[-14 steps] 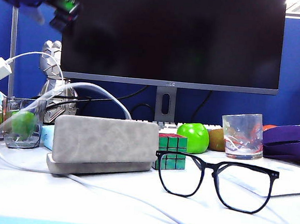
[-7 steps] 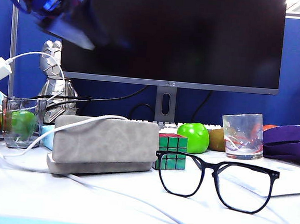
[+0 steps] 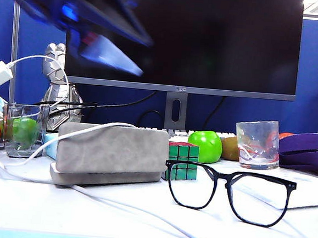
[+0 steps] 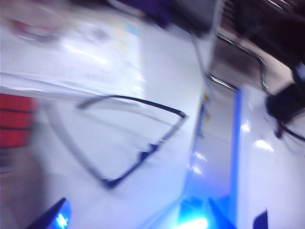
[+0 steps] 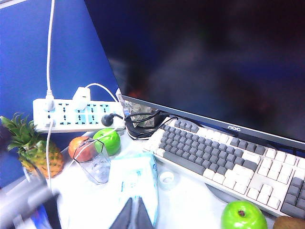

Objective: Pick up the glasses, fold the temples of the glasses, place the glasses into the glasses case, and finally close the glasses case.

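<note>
Glasses (image 3: 229, 192) upright, long axis sideways; left gripper (image 3: 111, 54) open, empty; right gripper (image 5: 135, 217) shut.

monitor bezel (image 5: 237, 128): "AOC" logo is showing in silver letters on the lower edge, readable in the right wrist view; in the exterior view the same logo is appearing too small to read
tissue pack (image 5: 137, 180): print is showing but staying illegible
paper sheet (image 4: 95, 57): faint printing is blurring out in the left wrist view; nothing readable
power strip (image 5: 71, 116): no readable markings are showing
</note>
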Motion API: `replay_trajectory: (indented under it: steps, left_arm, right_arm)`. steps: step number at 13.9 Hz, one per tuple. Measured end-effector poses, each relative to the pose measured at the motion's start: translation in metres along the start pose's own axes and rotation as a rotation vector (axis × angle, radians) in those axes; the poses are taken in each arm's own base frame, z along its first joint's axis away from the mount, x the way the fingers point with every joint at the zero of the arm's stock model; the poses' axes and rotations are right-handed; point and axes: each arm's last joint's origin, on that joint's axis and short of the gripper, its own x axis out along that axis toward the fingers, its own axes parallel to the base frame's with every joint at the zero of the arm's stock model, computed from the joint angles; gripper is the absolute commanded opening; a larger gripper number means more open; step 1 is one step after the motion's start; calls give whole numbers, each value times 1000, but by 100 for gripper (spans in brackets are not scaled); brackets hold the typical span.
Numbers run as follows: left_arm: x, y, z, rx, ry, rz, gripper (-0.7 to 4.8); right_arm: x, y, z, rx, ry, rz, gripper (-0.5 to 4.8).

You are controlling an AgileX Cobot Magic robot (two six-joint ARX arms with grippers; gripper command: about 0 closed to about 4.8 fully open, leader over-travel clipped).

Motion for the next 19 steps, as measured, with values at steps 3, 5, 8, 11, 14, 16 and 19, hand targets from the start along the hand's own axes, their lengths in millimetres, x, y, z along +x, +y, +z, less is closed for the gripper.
replay_trajectory:
  steps: [3, 5, 8, 11, 14, 16, 19]
  left_arm:
    - [33, 4, -5, 21, 111, 94, 366]
    - [48, 17, -12, 23, 140, 145, 366]
    - [59, 28, -16, 33, 135, 164, 366]
    - [59, 31, -14, 48, 147, 236, 362]
    - [59, 33, -13, 66, 171, 336, 329]
    - [59, 34, -12, 73, 167, 351, 285]
    - [59, 35, -12, 76, 166, 379, 286]
  right_arm:
    - [0, 0, 0, 0, 0, 0, -5]
    - [0, 0, 0, 0, 1, 1, -5]
    - [0, 0, 0, 0, 1, 7, -5]
    - [0, 0, 0, 0, 1, 8, -5]
    - [0, 0, 0, 0, 1, 8, -5]
    - [0, 0, 0, 0, 1, 8, -5]
    - [0, 0, 0, 0, 1, 8, -5]
